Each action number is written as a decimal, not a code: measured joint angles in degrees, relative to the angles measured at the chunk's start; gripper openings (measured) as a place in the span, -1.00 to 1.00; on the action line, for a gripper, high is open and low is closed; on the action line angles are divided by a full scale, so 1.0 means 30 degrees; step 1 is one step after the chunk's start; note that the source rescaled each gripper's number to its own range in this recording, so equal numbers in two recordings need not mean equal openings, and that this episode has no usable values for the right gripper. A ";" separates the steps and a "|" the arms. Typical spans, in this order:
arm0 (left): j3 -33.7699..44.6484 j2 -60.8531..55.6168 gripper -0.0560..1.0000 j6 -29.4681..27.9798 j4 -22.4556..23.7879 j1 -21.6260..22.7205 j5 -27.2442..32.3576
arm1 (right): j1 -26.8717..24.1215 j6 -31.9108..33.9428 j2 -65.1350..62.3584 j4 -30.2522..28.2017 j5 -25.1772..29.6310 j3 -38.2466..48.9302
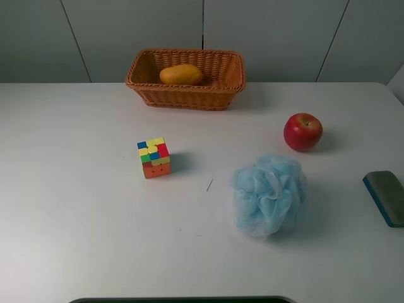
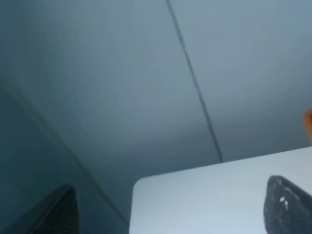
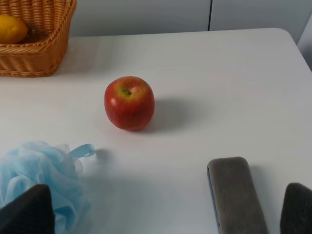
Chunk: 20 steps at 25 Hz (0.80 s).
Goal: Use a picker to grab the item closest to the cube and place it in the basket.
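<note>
You have the white table (image 1: pixel 82 208) in front of you with a multicoloured puzzle cube (image 1: pixel 154 158) sitting left of centre; the fluffy light-blue mesh bath sponge (image 1: pixel 268 194) lies to the cube's right and a little nearer you, apart from it, and of the loose things on the table it looks the closest to the cube; a round red apple (image 1: pixel 303 131) stands beyond the sponge, toward the right, not touching it; a flat eraser-like block with a grey top and blue base (image 1: pixel 386 196) lies at the table's right edge; the woven orange-brown wicker basket (image 1: pixel 187 78) stands at the far side near the wall, and a yellow-orange mango-shaped fruit (image 1: pixel 180 74) rests inside it; your right tool (image 3: pixel 163 212) shows only two dark fingertips (image 3: pixel 27 210) at the corners of its wrist view, set wide apart with nothing between them, the sponge beside one tip and the grey block near the other, the apple farther out; your left tool (image 2: pixel 170 209) looks past a table corner at the grey wall, its two dark tips likewise spread apart and empty; neither arm appears in the high view
</note>
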 joint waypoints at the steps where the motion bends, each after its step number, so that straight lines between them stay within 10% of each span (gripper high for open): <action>1: 0.0747 -0.0936 0.88 -0.0138 -0.0053 0.0577 0.0085 | 0.0000 0.0000 0.0000 0.0000 0.0000 0.0000; 10: 0.5671 -0.7580 0.88 0.0177 -0.5348 0.7688 0.0165 | 0.0000 0.0000 0.0000 0.0000 0.0000 0.0000; 20: 1.2344 -1.4243 0.88 0.0177 -0.8812 1.0728 0.0110 | 0.0000 0.0000 0.0000 0.0000 0.0000 0.0000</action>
